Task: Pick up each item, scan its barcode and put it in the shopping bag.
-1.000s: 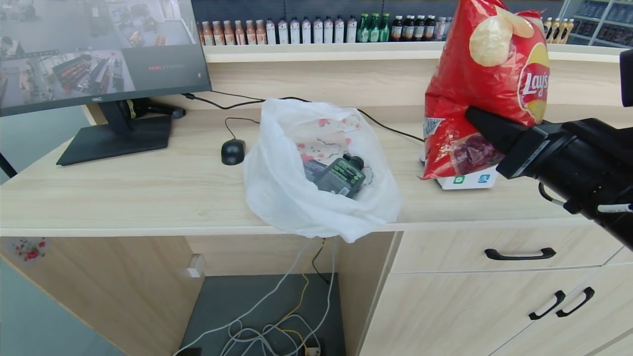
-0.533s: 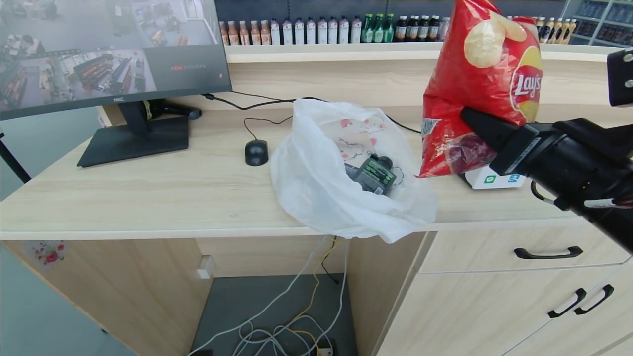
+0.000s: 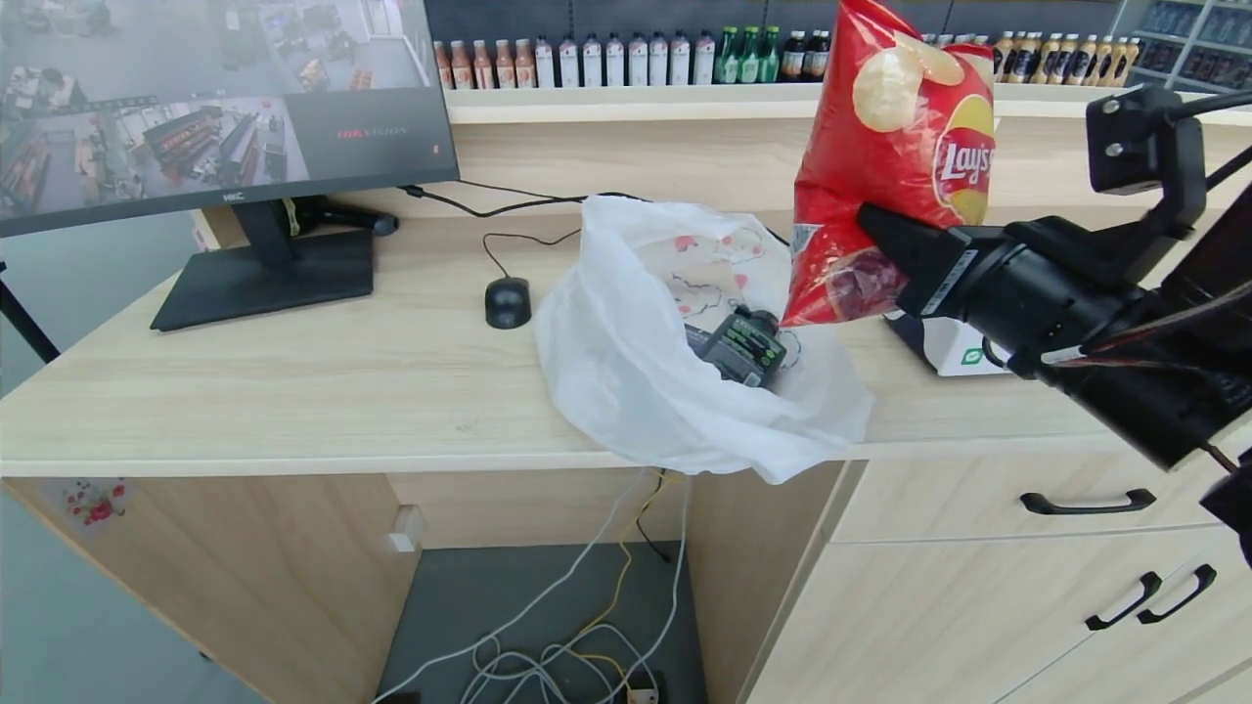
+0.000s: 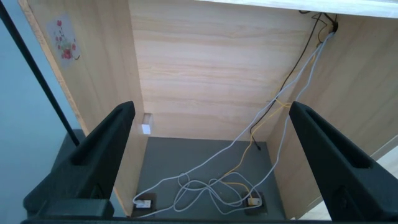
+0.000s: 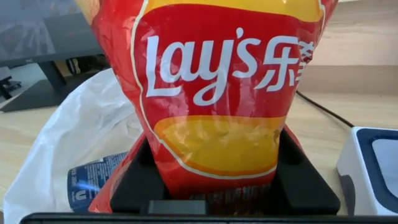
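The right tool pinched a red bag of crisps by its lower part and held it upright above the worktop, its bottom corner over the near rim of the white shopping bag, with the white scanner just behind. The pack looked light, air-filled and slick, its contents easily crushed, so a gentle squeeze low on the body or along a seam seemed the safest hold. The head view gave the pack's place between shopping bag and scanner. The right wrist view added the 2 fingers bracketing the pack and a blue-labelled packet already in the shopping bag. The left wrist view had the left tool spread wide, holding nothing, facing the cabled recess under the worktop.
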